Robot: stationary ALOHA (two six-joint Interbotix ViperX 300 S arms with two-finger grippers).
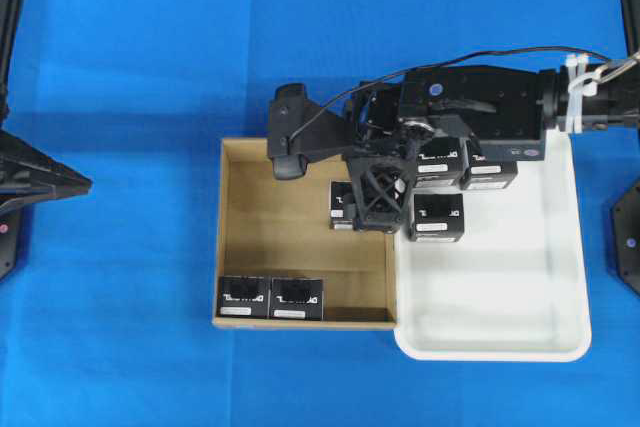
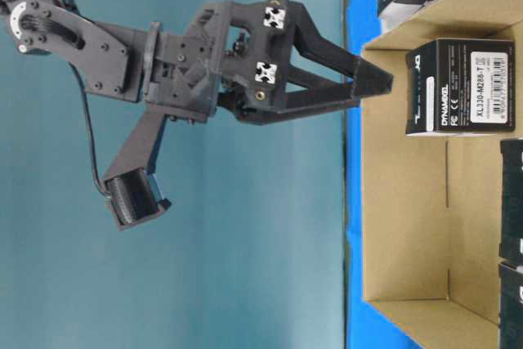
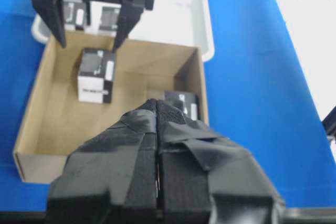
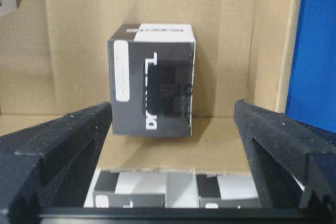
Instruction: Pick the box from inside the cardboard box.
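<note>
The box (image 4: 152,80) to be picked is seen standing inside the cardboard box (image 1: 250,237), close to the wall that adjoins the white tray (image 1: 520,297) and nearer the carton's far edge than its near one. The right gripper (image 4: 168,145) is held above it with jaws spread wide and nothing between them; in the right wrist view the box is framed in the gap between the two pads, straight ahead of the fingertips and apart from both. No clear long axis is offered by the near-cubic box, so alignment is judged to matter more than wrist turn. The right arm is far the nearer; the left gripper (image 3: 157,166) is seen clenched and empty at the carton's opposite side. The gap between fingertips and box top is shown only in the table-level view, whereas overhead the box is largely hidden under the gripper. Two further boxes (image 1: 270,298) at the carton's near edge appear overhead.
</note>
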